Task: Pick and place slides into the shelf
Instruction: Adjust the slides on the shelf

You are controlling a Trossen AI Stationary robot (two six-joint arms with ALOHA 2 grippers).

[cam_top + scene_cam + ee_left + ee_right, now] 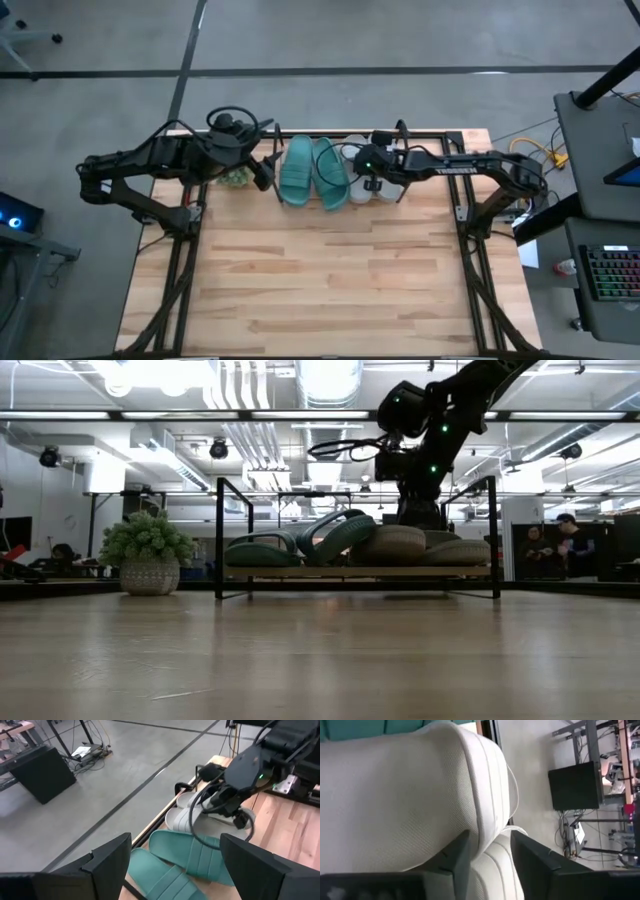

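The black wire shelf [405, 133] stands at the table's far edge and holds all the slides. The teal pair [312, 172] lies in its left part, one teal slide [340, 535] tilted against the other. The two grey-white slides [395, 545] [455, 550] lie to the right. My right gripper [372, 183] comes down onto the nearer grey-white slide [395, 795] and is part open. My left gripper [175, 842] is open at the shelf's left end, above the teal slides [190, 857], and touches nothing. My right gripper has its two fingers apart at the grey-white slide. It comes from above, pointing down. The slide lies flat on the shelf's base beside the other grey-white slide.
A small potted plant [148, 555] stands on the table just left of the shelf, under my left arm [160, 155]. The shelf's upright hooped ends [220, 535] [495, 535] flank the slides. The near wooden tabletop [330, 290] lies bare. People stand in the room behind.
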